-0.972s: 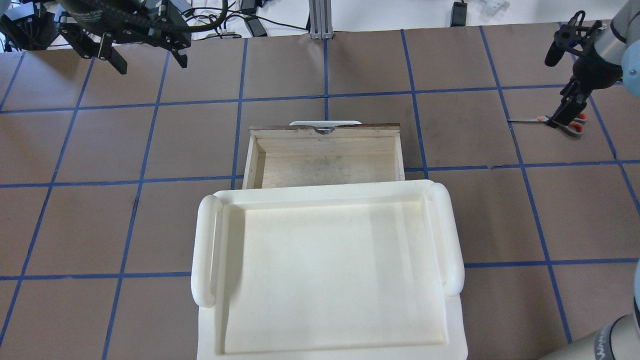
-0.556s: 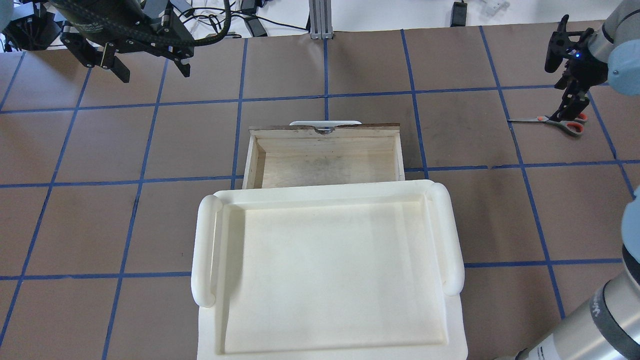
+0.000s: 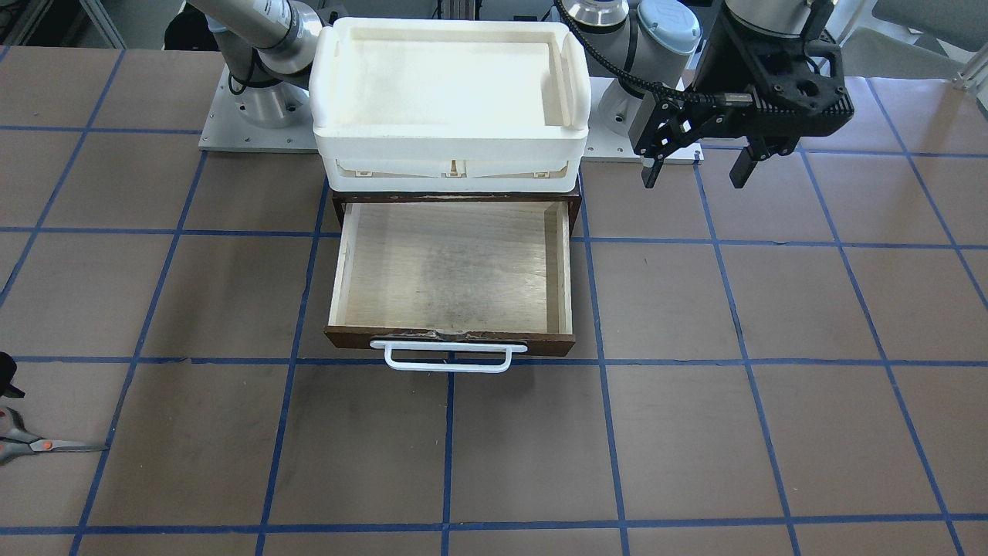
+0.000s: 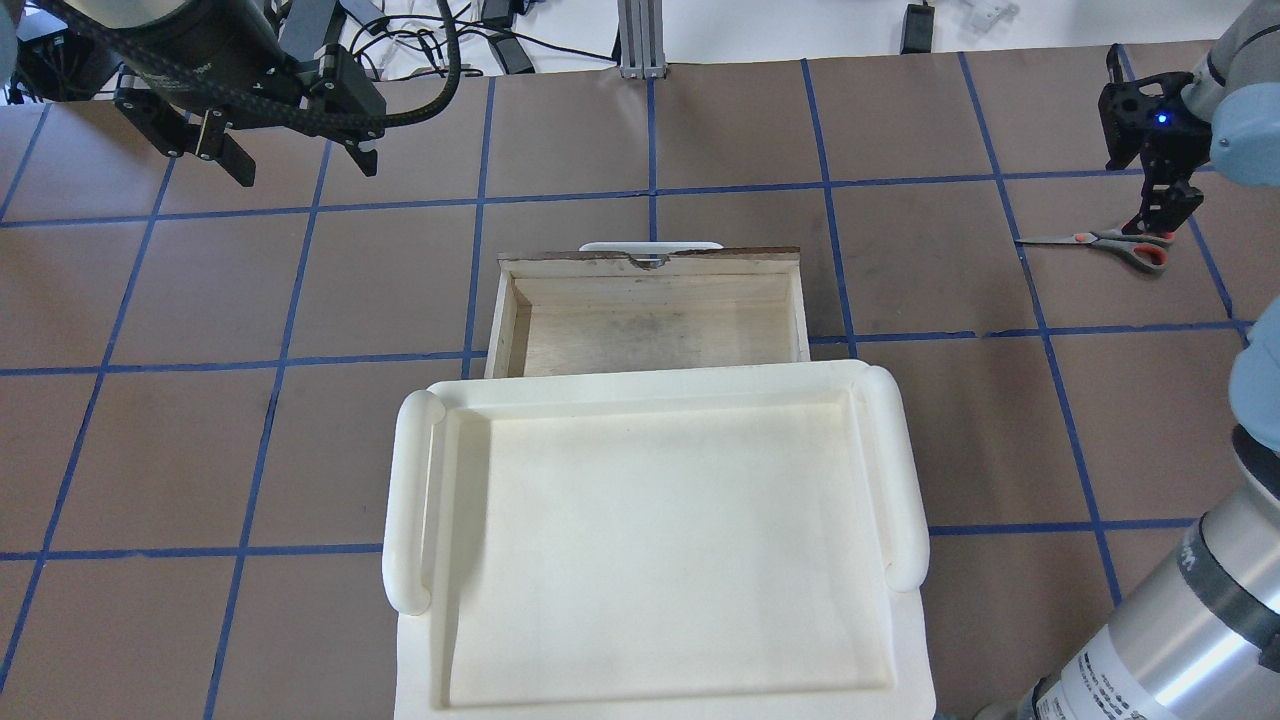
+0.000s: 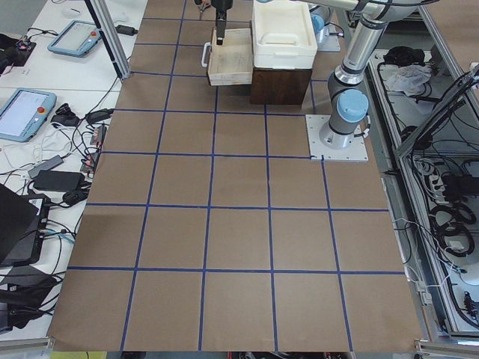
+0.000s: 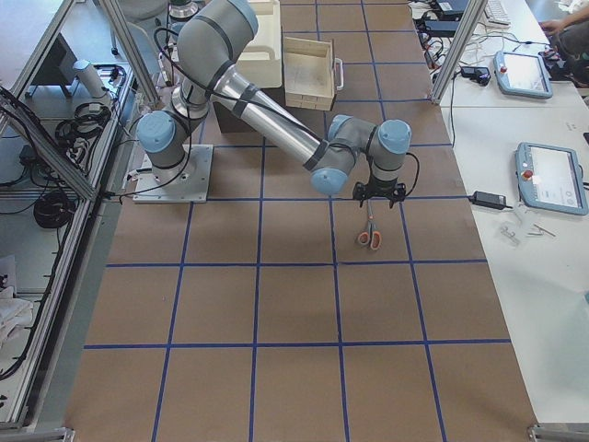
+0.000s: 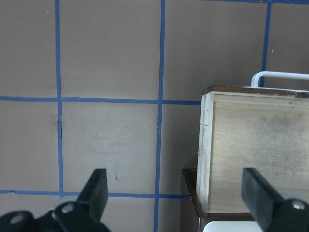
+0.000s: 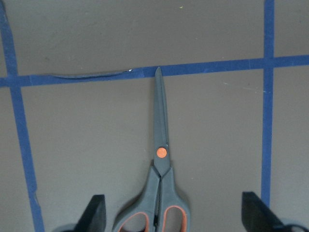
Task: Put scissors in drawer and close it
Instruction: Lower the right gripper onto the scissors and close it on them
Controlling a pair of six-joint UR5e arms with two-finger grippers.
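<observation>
Right tool has shifted along the small grey-and-orange-handled scissors, from pivot to handles. Its wrist view shows jaws wide and astride them, unclear overhead. Scissors lie flat on the worktop, well apart from the open dark-fronted wooden drawer. Grasp pending. Left tool wide, empty.

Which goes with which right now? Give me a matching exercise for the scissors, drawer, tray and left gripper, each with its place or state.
Column one:
1. scissors
2. drawer
3. tray
4. left gripper

Column two:
A. pulled out and empty
B. open, holding nothing
C. flat on the table, blades shut
D. on top of the cabinet

Pairs: 1-C, 2-A, 3-D, 4-B
</observation>
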